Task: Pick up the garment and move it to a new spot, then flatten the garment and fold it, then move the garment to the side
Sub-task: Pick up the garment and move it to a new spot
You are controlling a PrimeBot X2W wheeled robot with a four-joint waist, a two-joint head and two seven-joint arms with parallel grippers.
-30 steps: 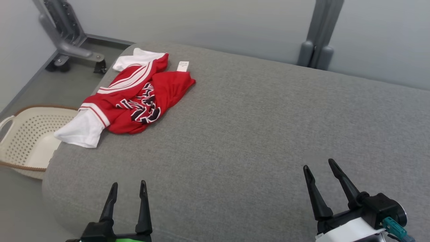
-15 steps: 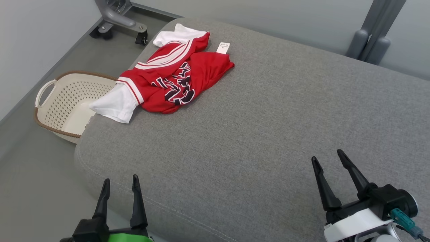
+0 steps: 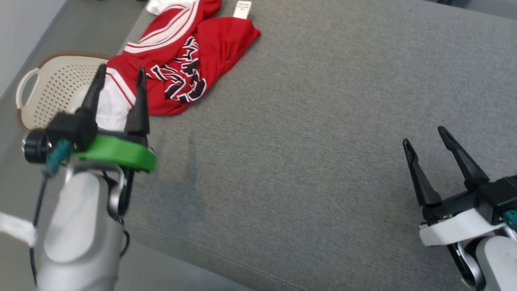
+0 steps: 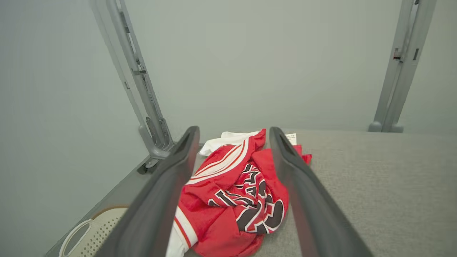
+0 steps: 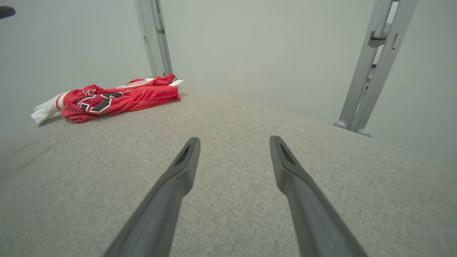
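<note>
A crumpled red garment (image 3: 190,60) with white sleeves, white stripes and dark lettering lies at the far left corner of the grey padded surface (image 3: 323,141). In the left wrist view the garment (image 4: 235,192) sits straight ahead between the fingers. My left gripper (image 3: 120,72) hovers open just short of the garment's white sleeve, with nothing between its fingers. Over the bare surface at the lower right, my right gripper (image 3: 426,135) stands open and empty. From the right wrist view the garment (image 5: 114,98) lies far off to the left.
A cream perforated laundry basket (image 3: 48,87) stands on the floor beside the surface's left edge, right behind my left gripper. Grey metal frame posts (image 4: 142,96) rise against the wall beyond the garment. A white label (image 3: 242,9) lies by the garment.
The head camera has tilted down and shifted. My left arm has risen and reached forward, bringing its open gripper up to the garment's white sleeve. The right gripper stays open.
</note>
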